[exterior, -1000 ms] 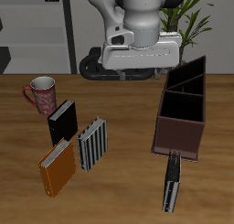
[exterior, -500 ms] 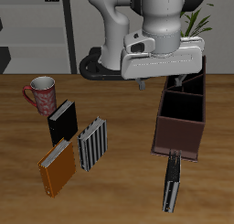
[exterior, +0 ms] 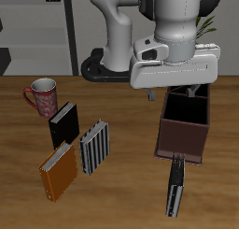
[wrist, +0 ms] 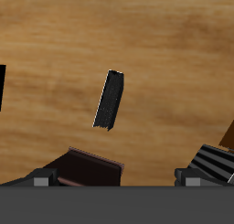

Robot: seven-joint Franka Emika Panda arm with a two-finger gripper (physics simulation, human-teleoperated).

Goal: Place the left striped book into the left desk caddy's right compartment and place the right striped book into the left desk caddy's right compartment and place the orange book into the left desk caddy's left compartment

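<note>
My gripper [exterior: 172,93] hangs open and empty above the left desk caddy [exterior: 184,130], a long maroon box with inner partitions. The left striped book [exterior: 175,184] lies just in front of the caddy's near end. The right striped book [exterior: 93,147] lies well away from it, beside the orange book [exterior: 58,169] and a plain black book [exterior: 63,125]. In the wrist view, the left striped book [wrist: 110,100] shows as a dark slab beyond the caddy's end wall [wrist: 91,168]. The right striped book [wrist: 215,161] and orange book [wrist: 228,134] sit at that frame's edge.
A red patterned mug [exterior: 42,95] stands farther back than the black book. The robot's base and a potted plant [exterior: 201,27] stand behind the caddy. A dark object [wrist: 2,86] is cut off by the wrist view's edge.
The arm has swung sideways from over the table's back middle to above the caddy. The books, mug and caddy have not moved, and the gripper stays open.
</note>
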